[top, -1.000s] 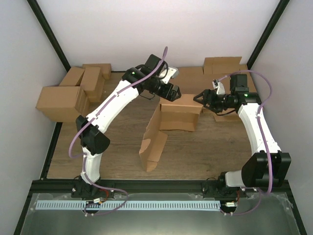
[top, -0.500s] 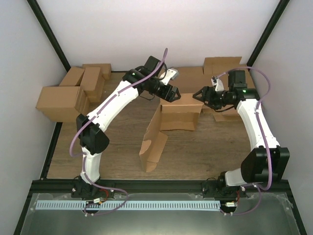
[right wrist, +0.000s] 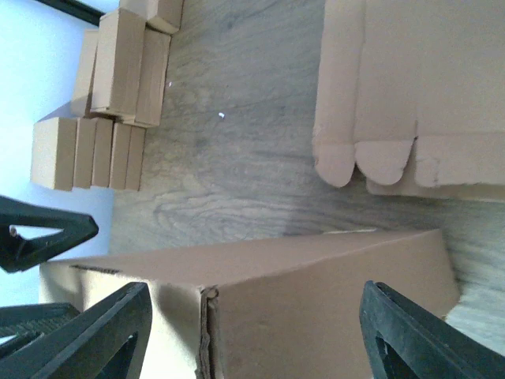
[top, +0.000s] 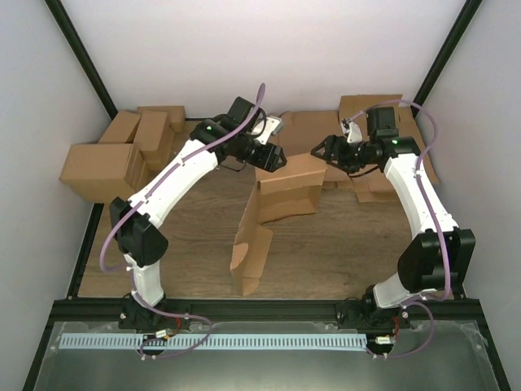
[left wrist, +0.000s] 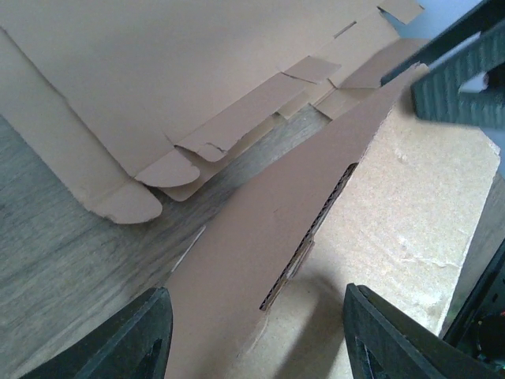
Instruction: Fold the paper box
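Brown cardboard paper box stands half-formed near table centre, a bit toward 12 o'clock in the top view. The body is tilted, its top edge rising toward 2 o'clock. One long panel hangs off its left side and runs down to 7 o'clock, lower end on the wood.

Left gripper is at the box's 10 o'clock top corner. In the left wrist view the fingers stand well apart, with a thin panel edge of the box between them; neither pad is visibly pressing on it.

Right gripper is at the 2 o'clock top corner. In the right wrist view the jaws are wide, with the box's corner and fold line between and just beyond the tips; no clamp seen.

Pile of flat sheets sits at 1 o'clock behind the box, rounded tabs showing. Cluster of cartons sits at 10 o'clock, well apart from the box.
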Tool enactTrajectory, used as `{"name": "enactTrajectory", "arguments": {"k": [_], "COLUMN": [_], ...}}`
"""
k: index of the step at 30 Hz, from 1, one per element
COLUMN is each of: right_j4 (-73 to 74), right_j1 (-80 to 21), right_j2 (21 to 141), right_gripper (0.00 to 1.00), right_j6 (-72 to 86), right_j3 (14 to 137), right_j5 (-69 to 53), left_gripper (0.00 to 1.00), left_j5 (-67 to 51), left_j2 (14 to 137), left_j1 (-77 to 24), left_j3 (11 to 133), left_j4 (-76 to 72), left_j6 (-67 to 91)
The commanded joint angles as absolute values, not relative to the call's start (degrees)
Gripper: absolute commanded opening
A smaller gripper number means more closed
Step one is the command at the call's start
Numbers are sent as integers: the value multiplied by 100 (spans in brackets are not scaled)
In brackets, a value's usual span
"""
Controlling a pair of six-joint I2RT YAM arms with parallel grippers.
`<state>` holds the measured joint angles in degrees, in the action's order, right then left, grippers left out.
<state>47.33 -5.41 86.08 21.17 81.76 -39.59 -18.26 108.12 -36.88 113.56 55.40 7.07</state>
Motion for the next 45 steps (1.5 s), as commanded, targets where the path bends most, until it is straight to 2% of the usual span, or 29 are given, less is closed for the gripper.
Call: {"name": "enactTrajectory", "arguments": {"k": [1, 3, 6, 9, 14, 23, 28, 45], "right_j4": [4980, 5173, 5520, 5564, 4224, 2333, 1711, -1371], "right_j1": [-580, -580, -580, -599, -916, -2017, -2268, -2268], "right_j2": [8439, 8272, 7970, 7523, 6597, 6446, 6596, 6829], "right_gripper": [77, 80, 80, 79, 77, 79, 78, 58], "right_j6": [2341, 2621, 3203, 4095, 6072, 7563, 7743, 8367], "right_j3": [8699, 8729, 8749, 8522, 7298, 6230, 5887, 4566], "right_j5": [-3214, -2874, -2658, -3026, -3952, -3854, -3672, -2908], "left_gripper": [60, 60, 60, 60, 60, 59, 59, 59], "left_j5": [-1520, -1468, -1428, -1420, -1497, -1605, -1643, -2003], "left_j2": [10687, 10627, 10547, 10503, 10395, 10327, 10290, 10140], "left_j1": [-3647, -3647, -3645, -3647, -3647, -3647, -3647, -3645], "left_j3": [11045, 10946, 10822, 10768, 10609, 10521, 10466, 10136], "left_j4": [5853, 5847, 5810, 5809, 5711, 5637, 5570, 5388], "left_j6": [801, 812, 854, 932, 1072, 1263, 1291, 1221]}}
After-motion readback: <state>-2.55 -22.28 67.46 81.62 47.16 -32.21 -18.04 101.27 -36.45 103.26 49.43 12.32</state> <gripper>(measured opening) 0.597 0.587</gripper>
